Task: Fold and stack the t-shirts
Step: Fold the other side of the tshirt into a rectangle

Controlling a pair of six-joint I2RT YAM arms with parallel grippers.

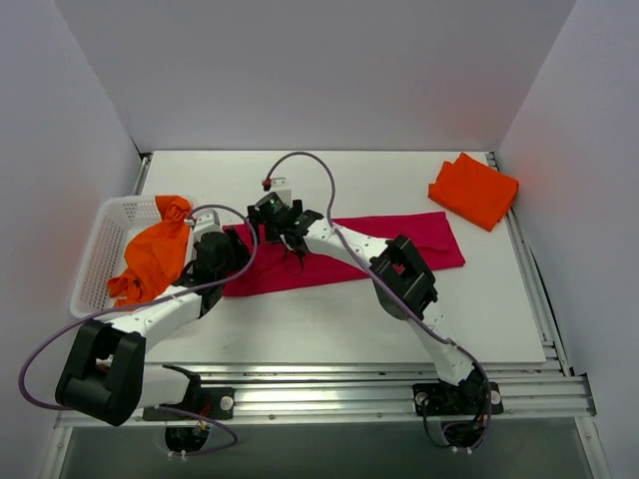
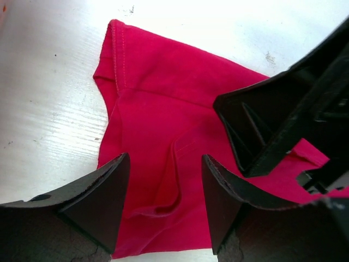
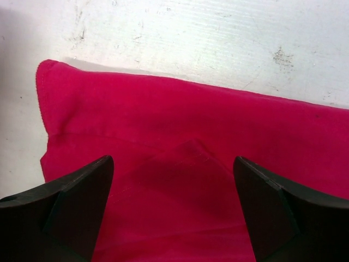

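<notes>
Left fingers (image 2: 101,202) and right fingers (image 3: 71,207) are hanging released over one end of the crimson t-shirt (image 1: 429,239), grasping nothing; each pair should be pinching every layer before lifting together.

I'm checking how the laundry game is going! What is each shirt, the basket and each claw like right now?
crimson t-shirt: folded into a long strip, lying flat.
folded orange t-shirt: folded small, lying apart at the far right.
crumpled orange t-shirt: bunched up, spilling over the basket's side.
basket: upright.
left claw: open, over the crimson t-shirt's end.
right claw: open, over the crimson t-shirt.
</notes>
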